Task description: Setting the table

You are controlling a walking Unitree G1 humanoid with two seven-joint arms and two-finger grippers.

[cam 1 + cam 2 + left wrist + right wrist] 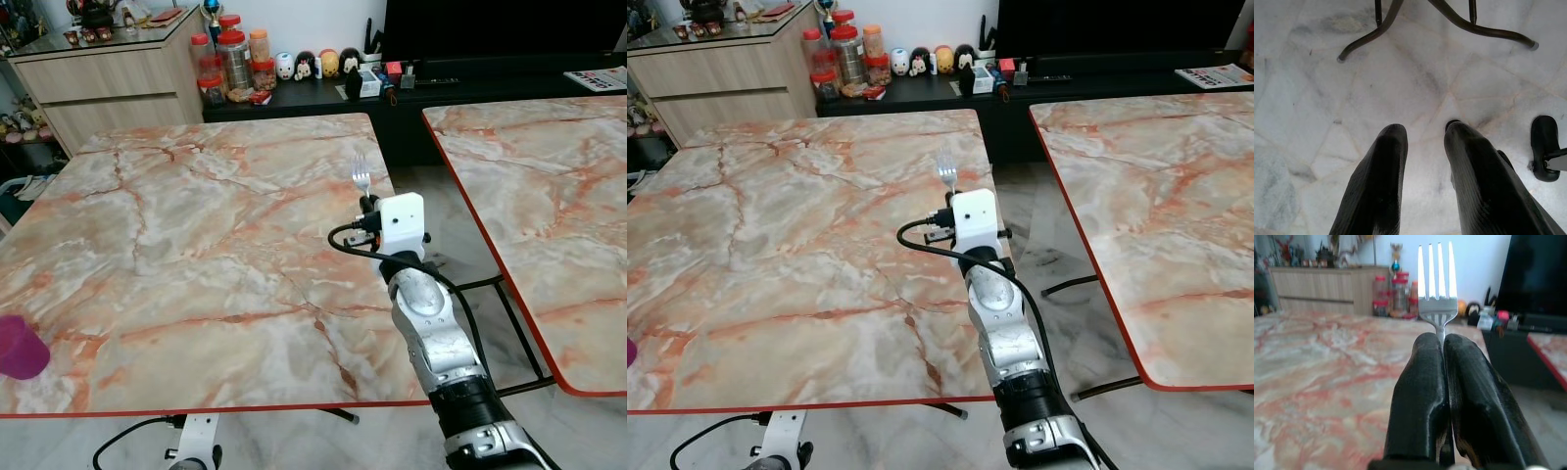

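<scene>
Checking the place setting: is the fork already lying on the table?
No, the fork stands upright, pinched in the right claw above the marble table.

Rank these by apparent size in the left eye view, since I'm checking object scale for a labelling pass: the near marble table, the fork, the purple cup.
1. Near marble table, by far the largest.
2. Purple cup, though the picture's edge cuts it off.
3. Fork, with just its tines and neck showing above the right gripper, whose fingers are shut on it.

Jars (pixel 233 61) and figurines (pixel 315 65) line the dark sideboard (pixel 470 76).
</scene>
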